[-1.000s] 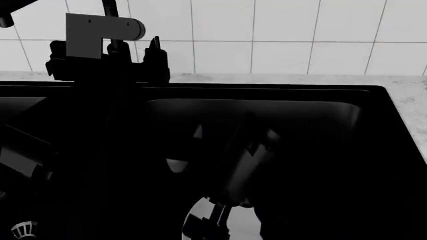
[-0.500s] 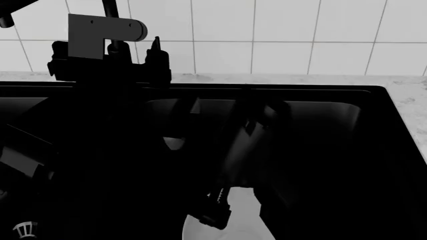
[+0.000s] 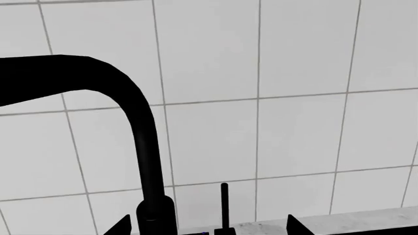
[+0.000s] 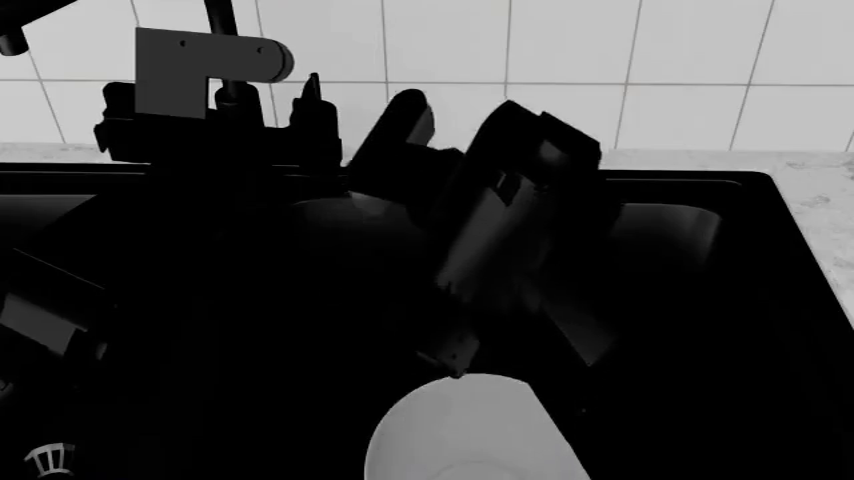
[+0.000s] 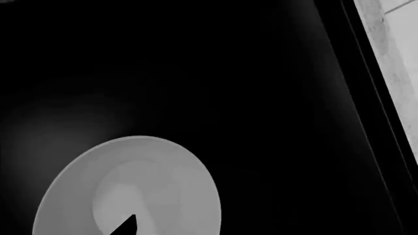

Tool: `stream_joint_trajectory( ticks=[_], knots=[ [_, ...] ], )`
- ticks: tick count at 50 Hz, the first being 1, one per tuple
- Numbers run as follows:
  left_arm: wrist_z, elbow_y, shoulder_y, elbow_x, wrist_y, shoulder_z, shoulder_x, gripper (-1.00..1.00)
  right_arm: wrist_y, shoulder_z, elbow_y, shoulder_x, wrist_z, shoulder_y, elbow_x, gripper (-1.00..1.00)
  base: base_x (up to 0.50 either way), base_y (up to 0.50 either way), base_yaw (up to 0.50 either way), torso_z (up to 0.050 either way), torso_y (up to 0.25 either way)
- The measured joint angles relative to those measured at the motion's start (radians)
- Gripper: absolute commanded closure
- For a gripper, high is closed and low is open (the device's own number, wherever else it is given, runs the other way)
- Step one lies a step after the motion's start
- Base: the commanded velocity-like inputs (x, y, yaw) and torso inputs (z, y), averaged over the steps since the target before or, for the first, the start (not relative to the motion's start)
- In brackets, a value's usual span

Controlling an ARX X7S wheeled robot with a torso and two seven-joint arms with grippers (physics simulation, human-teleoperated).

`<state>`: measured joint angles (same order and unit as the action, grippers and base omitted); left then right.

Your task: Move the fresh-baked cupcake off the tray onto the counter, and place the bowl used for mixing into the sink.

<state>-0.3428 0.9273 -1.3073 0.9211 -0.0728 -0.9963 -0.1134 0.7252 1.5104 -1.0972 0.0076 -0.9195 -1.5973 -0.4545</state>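
White square wall tiles (image 4: 561, 60) back a black double-basin sink (image 4: 747, 300).

Inside its right basin sits the plain white-grey round bowl (image 4: 474, 430), upright, apart from the right claw (image 4: 400, 135) raised above; whether either claw is spread or closed, I cannot tell. Marble-patterned bench (image 4: 821, 205) edges the sink.

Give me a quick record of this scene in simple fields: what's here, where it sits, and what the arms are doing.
bowl: white, upright, resting inside the sink basin
sink: black, set into the counter
counter: marbled stone, visible at the sink's right edge
faucet: black, curved, in front of the white tiled wall
right end effector: raised above the bowl, not holding it; open or shut cannot be told
left end effector: near the faucet; state unclear
cupcake and tray: not in view
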Motion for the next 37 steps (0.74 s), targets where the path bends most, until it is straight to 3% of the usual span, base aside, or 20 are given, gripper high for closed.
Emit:
stream_joint_trajectory(
  ticks=[37],
  knots=[
    [0.000, -0.002, 0.001, 0.003, 0.001, 0.001, -0.002, -1.00, 0.137, -0.018, -0.036, 0.000, 0.251, -0.109, -0.051, -1.00, 0.00, 0.00, 0.00, 0.000, 0.000]
  ],
)
